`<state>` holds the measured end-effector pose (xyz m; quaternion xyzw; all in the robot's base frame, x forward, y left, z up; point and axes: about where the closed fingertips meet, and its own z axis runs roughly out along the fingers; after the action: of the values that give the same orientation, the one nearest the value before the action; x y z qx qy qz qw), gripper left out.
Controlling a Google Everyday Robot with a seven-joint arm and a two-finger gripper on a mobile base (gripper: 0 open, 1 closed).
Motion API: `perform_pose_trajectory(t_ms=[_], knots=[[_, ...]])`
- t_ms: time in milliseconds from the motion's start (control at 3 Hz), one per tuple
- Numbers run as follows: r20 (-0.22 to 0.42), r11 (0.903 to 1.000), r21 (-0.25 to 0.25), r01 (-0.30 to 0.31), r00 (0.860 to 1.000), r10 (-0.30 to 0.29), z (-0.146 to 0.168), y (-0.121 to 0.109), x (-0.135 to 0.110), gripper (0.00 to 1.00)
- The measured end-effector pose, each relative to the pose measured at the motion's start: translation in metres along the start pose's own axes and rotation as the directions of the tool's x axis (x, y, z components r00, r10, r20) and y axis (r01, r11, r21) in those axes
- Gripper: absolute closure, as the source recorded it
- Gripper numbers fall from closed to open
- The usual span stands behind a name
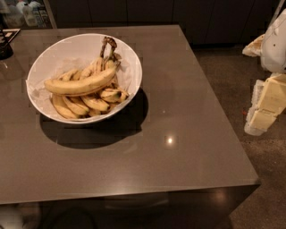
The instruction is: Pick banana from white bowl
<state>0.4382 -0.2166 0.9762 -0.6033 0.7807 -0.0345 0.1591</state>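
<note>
Nothing is reading legibly anywhere (the dim clutter (27, 12) at the top left included): the white bowl (130, 60), the banana (80, 84) and the bench (187, 134) are showing no lettering, labels or numbers. The claw (263, 112) is hanging beyond the bench's right edge, likewise bearing no readable mark.

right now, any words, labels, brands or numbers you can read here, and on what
No text here can be read.
The banana, white bowl and table: no print or sticker shows.
Pale containers at top left: any labels are too blurred to read.
Gripper, at the right edge beside the table: no legible marking.
</note>
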Motion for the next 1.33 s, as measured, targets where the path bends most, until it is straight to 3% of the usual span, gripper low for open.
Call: perform_pose_trajectory(t_ms=[333, 667, 1000, 1333], knots=[[0.000, 1.0000, 0.000, 0.000, 1.000, 0.000, 0.000, 0.000, 0.000, 0.00], [-0.024, 0.9991, 0.002, 0.042, 0.999, -0.042, 0.003, 0.000, -0.019, 0.00], [-0.080, 0.9927, -0.033, 0.116, 0.990, -0.118, 0.018, 0.001, -0.049, 0.00], [-0.125, 0.9740, -0.068, 0.216, 0.967, -0.223, 0.033, 0.005, -0.079, 0.00]])
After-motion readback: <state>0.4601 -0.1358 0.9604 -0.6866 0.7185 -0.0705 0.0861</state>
